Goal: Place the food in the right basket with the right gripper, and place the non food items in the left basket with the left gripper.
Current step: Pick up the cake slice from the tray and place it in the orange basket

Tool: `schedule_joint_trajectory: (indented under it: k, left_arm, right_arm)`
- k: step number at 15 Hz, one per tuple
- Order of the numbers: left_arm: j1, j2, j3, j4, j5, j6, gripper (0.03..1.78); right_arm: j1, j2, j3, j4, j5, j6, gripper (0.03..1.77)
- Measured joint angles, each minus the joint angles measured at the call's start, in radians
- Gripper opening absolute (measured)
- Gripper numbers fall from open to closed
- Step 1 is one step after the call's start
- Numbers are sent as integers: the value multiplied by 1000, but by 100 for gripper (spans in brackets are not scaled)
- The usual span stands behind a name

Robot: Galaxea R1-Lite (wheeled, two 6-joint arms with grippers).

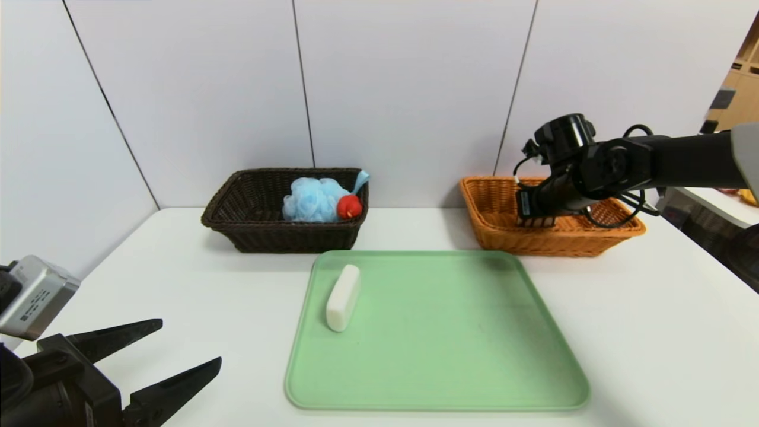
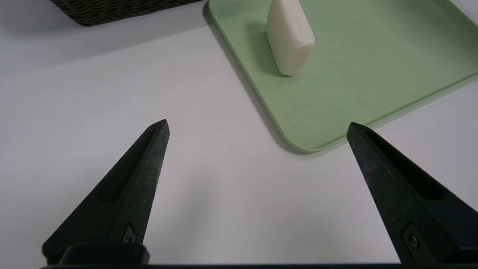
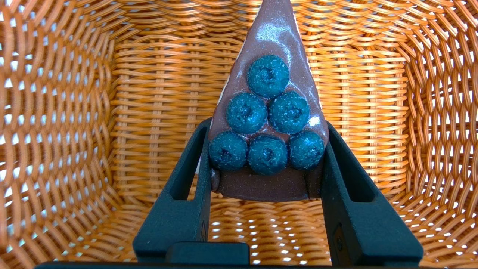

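My right gripper [image 1: 538,224] [image 3: 267,125] is lowered inside the orange-tan right basket [image 1: 551,243] [image 3: 157,93], opening around the wide end of the chocolate cake slice [image 3: 267,112] topped with blueberries. The cake rests on the basket's woven floor. The dark brown left basket [image 1: 267,234] holds the light-blue bath puff [image 1: 313,200] and the red duck [image 1: 349,206]. The white soap bar [image 1: 343,297] [image 2: 289,41] lies on the green tray's left side. My left gripper [image 1: 190,341] [image 2: 257,123] is open over the bare table near the tray's front left corner, holding nothing.
The green tray [image 1: 439,332] [image 2: 354,93] lies in the middle of the white table, in front of both baskets. A corner of the dark basket [image 2: 112,9] shows in the left wrist view. A white panelled wall stands right behind the baskets.
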Motion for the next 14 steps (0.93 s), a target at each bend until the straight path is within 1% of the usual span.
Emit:
schedule_joint_trajectory:
  k: [3,6,9,14]
  left_arm:
    - [0,0,0,0,0,0,169]
    - [0,0,0,0,0,0,169]
    - [0,0,1,0,0,0,169]
    - [0,0,2,0,0,1,169]
  right_arm:
    - [-2,6,-4,-6,-1,0,110]
    - [-7,5,-4,-7,-1,-1,130]
    - [-8,-10,2,-4,-1,-7,143]
    - [4,-86,33,-2,1,-37,156]
